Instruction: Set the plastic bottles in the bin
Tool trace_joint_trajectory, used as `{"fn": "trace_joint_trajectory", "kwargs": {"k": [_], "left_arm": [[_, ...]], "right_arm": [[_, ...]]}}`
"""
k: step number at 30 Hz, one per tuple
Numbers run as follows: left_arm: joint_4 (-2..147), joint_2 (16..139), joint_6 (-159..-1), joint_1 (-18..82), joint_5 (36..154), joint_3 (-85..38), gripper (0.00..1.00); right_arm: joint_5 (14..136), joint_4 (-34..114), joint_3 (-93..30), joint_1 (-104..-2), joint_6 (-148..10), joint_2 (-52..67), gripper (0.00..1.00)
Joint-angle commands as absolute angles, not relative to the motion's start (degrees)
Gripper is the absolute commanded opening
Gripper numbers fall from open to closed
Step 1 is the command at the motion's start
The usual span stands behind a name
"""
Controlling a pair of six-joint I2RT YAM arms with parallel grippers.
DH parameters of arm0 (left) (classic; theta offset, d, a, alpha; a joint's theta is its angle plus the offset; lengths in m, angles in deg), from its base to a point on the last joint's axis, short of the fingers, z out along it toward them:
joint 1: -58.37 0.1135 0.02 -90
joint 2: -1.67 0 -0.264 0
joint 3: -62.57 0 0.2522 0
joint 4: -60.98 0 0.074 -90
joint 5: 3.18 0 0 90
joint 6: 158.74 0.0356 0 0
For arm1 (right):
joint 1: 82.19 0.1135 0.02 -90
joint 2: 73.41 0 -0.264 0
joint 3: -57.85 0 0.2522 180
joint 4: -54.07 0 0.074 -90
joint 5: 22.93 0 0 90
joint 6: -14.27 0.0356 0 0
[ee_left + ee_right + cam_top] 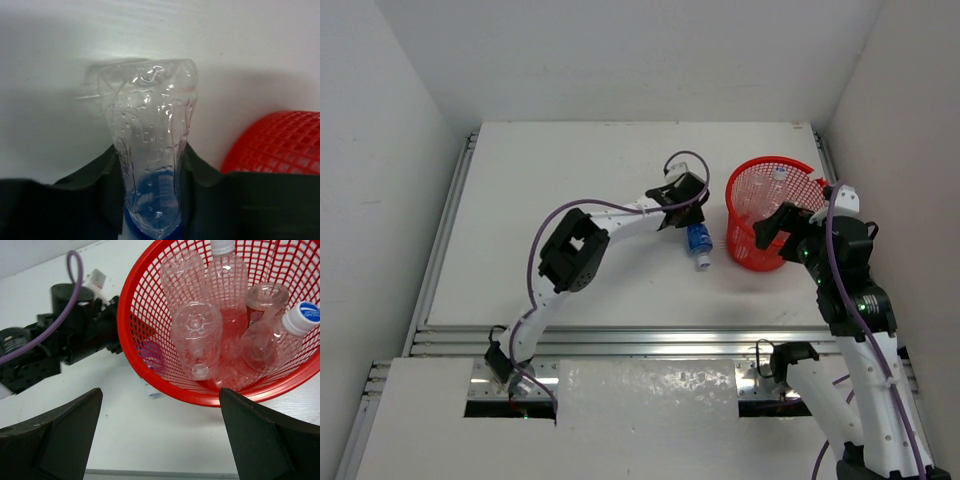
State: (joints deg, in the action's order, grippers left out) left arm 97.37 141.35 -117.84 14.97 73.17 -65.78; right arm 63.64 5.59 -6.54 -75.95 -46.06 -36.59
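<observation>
Your left gripper (690, 216) is clamping narrow on a clear bottle (150, 125) with a blue label, just left of the bin (745, 245). Your right gripper (160, 440) is hovering wide open over the bin's near rim, holding nothing. Other bottles (197, 337) are lying inside.

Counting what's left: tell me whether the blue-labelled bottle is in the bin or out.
Out. The blue-labelled bottle sits beside the bin, outside its rim, clamped in the shut left gripper.

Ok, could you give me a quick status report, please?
Left end effector shut on blue-label bottle, beside bin. Right end effector open, facing bin. Other bottles already inside. Nothing between bottle and bin.
</observation>
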Motion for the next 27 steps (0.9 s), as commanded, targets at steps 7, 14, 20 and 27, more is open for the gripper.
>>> {"fn": "trace_joint_trajectory", "kwargs": {"k": [7,14,20,27], "left_arm": [[67.46,100.8,-98.82,14.95,70.71,-15.84,0.0],[35.81,71.57,-88.42,14.95,99.38,15.14,0.0],[22.36,57.85,-91.32,14.07,116.77,25.07,0.0],[22.53,56.08,-92.47,13.9,122.15,23.76,0.0]], "right_arm": [[91.98,18.23,-1.62,-75.6,-45.51,-35.36,0.99],[119.89,51.63,6.73,-71.84,-26.35,-30.87,0.99],[108.64,48.92,3.57,-59.44,-32.75,-27.1,0.99],[109.77,56.3,3.84,-52.23,-32.93,-24.54,0.99]]}}
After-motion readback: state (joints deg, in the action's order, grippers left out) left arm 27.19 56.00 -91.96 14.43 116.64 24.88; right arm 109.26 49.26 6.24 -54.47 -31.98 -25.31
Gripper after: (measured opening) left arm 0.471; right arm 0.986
